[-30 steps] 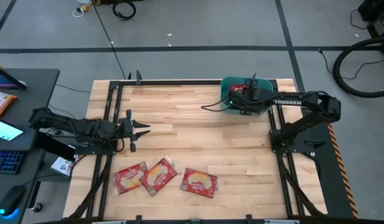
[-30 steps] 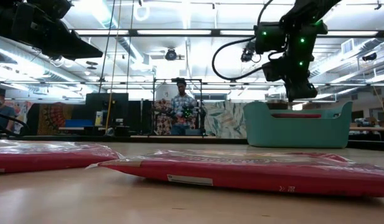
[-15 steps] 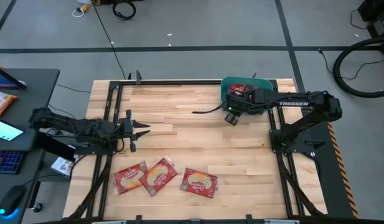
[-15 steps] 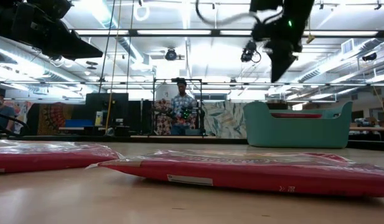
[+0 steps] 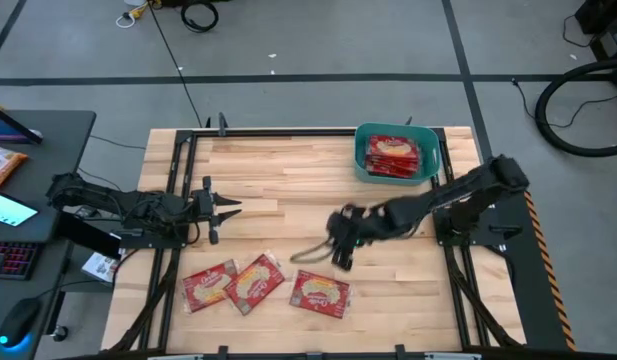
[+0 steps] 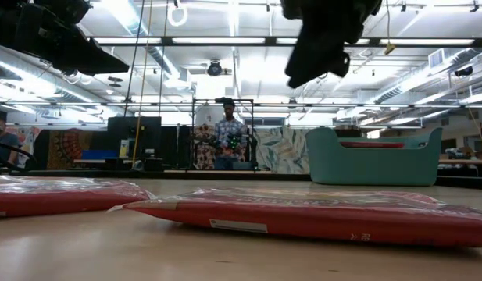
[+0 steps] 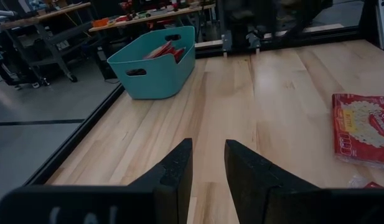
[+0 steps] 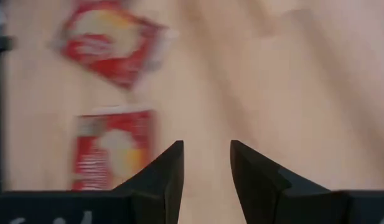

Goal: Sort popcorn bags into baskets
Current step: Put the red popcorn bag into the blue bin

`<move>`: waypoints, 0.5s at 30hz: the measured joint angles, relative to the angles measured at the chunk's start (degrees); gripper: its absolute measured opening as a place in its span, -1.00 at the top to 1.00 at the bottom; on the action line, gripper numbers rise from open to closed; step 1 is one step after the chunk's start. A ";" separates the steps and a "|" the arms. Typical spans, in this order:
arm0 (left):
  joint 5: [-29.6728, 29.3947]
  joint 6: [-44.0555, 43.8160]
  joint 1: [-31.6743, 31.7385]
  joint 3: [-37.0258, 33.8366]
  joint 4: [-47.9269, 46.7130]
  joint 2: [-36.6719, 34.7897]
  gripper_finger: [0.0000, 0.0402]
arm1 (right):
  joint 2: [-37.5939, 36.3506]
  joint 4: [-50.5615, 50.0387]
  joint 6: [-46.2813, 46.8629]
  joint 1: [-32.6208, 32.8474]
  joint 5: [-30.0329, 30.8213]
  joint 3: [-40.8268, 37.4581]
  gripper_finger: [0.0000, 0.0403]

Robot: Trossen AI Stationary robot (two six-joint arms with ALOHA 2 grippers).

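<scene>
Three red popcorn bags with cream ovals lie flat near the table's near edge (image 5: 210,287), (image 5: 255,283), (image 5: 320,293). The teal basket (image 5: 363,160) stands at the far right, with more red bags (image 5: 396,152) lying inside. My right gripper (image 5: 339,250) hangs open and empty over the middle of the table, just beyond the rightmost bag. Its wrist view shows two bags (image 8: 114,155), (image 8: 111,40) to the left of the fingers (image 8: 206,165). My left gripper (image 5: 231,210) waits open at the table's left (image 7: 207,168). The low view shows a bag (image 6: 303,215) and the basket (image 6: 373,156).
Bare wood lies between the bags and the basket. Black frame rails run along the table's left and right sides. A desk with a keyboard and an orange packet (image 5: 3,165) stands left of the table. A person (image 6: 227,140) stands far behind the table.
My right gripper has swung away from above the basket, toward the table's near edge and left, and now hangs over the middle close to the rightmost bag on the table. The bags have not moved.
</scene>
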 joint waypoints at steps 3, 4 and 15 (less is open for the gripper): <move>0.00 -0.02 0.01 0.00 0.00 0.00 0.51 | 5.07 6.24 0.42 3.00 -1.21 0.46 0.33; 0.00 -0.02 0.00 0.00 0.00 0.00 0.51 | 6.82 7.21 0.42 3.80 -1.19 1.06 0.33; -0.01 -0.11 0.02 0.00 -0.02 -0.01 0.51 | 23.46 4.31 -2.08 8.52 -5.75 13.36 0.33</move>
